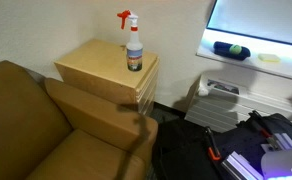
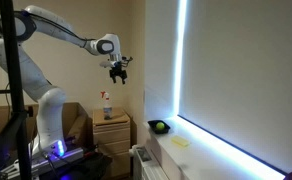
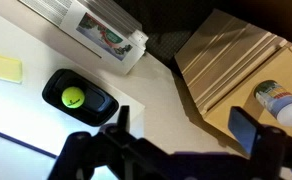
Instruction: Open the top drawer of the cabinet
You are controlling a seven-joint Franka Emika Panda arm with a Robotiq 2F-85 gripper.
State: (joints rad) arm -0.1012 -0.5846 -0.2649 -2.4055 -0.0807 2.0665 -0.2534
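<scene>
The cabinet point(image 1: 101, 62) is a small light tan wooden box beside the brown armchair, and a spray bottle point(image 1: 134, 45) stands on its top. The top drawer point(image 1: 144, 86) is shut, flush with the lower drawers. In an exterior view my gripper point(image 2: 118, 70) hangs high in the air, well above the cabinet point(image 2: 112, 130) and apart from it. The wrist view looks down on the cabinet point(image 3: 231, 55) and the spray bottle point(image 3: 282, 102). My gripper point(image 3: 183, 132) is open and empty.
A brown armchair point(image 1: 36, 125) stands against the cabinet. A white ledge point(image 3: 26, 120) under the window holds a black dish with a yellow ball point(image 3: 76, 97) and a yellow pad point(image 3: 1, 67). A white wall unit point(image 3: 106, 35) sits by the floor.
</scene>
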